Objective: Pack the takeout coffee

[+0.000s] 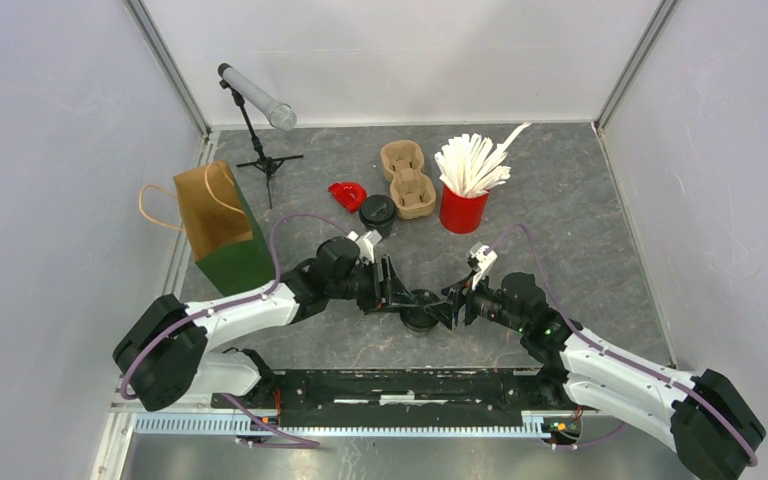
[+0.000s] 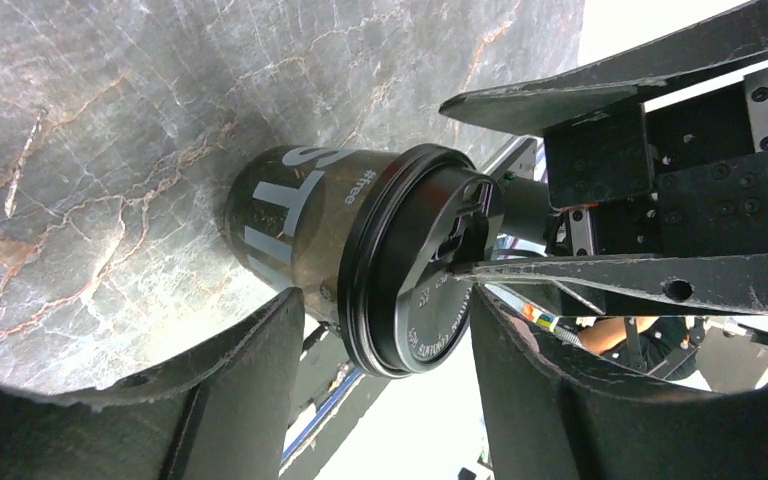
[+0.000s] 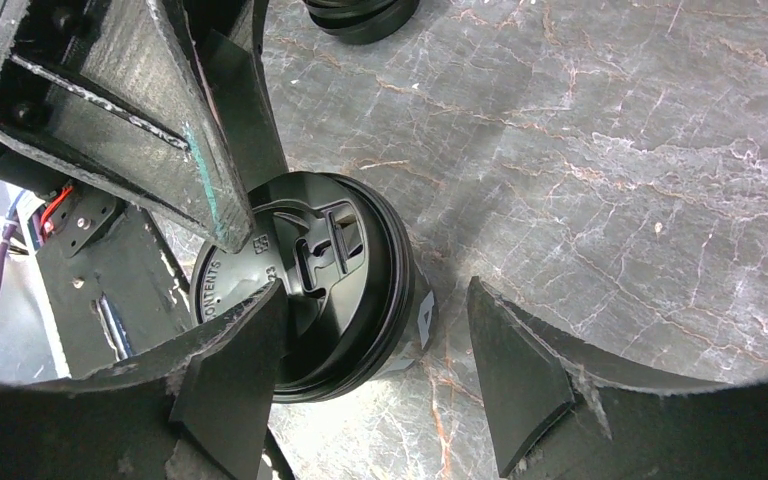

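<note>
Left tool and right tool are held spread, nothing gripped. On the desk, the paper bag is at the left edge and the carrier is set well back; the cup stands upright near the front, straddled by both tools. It should be gripped squarely below the lid by one tool, the other cleared.

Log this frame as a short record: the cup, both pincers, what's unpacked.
cup in work: black lidded cup, upright on the table
left pincer: open, fingers either side of its lid
right pincer: open, one finger at the lid's edge
unpacked: second cup, cardboard carrier, paper bag on the left
</note>
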Tool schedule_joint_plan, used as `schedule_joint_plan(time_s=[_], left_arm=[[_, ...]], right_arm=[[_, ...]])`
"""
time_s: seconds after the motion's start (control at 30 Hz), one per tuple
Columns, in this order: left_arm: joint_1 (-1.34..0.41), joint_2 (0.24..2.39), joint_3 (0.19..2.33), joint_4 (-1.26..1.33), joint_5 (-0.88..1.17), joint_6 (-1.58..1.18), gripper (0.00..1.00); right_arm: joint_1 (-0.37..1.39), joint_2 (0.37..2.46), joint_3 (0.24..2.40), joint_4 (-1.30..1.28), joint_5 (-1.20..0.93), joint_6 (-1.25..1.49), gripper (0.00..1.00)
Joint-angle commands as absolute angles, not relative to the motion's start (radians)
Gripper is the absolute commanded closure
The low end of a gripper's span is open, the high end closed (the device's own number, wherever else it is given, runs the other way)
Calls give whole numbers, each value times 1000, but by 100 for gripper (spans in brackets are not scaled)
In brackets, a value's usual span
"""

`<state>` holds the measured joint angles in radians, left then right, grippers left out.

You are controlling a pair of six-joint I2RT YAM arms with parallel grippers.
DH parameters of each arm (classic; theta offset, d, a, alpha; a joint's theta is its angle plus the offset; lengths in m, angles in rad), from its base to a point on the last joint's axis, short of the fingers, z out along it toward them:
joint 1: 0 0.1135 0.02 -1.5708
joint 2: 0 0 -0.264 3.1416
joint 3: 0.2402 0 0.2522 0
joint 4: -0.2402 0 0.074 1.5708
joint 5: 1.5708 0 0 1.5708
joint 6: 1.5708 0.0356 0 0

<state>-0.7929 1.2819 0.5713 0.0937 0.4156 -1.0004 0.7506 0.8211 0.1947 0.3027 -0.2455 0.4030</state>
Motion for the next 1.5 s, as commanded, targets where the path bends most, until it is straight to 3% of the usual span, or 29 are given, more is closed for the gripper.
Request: schedule_joint_plan(time_s=[0.0, 0.2, 0.4, 0.63, 0.87, 1.2, 1.33, 1.47], left_arm=[[-792, 1259, 587, 40, 436, -926, 32], [-788, 1278, 612, -23, 416, -857, 31], [-788, 1332, 614, -4, 451, -841, 46], [-787, 1364, 618, -3, 458, -742, 50], [-787, 1392, 634, -3, 455, -687, 53], [-787, 1439, 643, -3, 430, -650, 55], [-787, 1443, 637, 33, 442, -639, 55], [-787, 1441, 642, 32, 443, -612, 55]], right_arm=[[753, 849, 191, 162, -288, 267, 28], [738, 891, 229, 132, -320, 201, 29], [726, 876, 217, 178, -319, 308, 31], [713, 790, 191, 210, -300, 486, 31], [703, 712, 159, 245, -248, 572, 39], [693, 673, -71, 426, -225, 764, 45], [693, 645, -79, 422, -213, 767, 41], [693, 626, 89, 253, -167, 659, 30]])
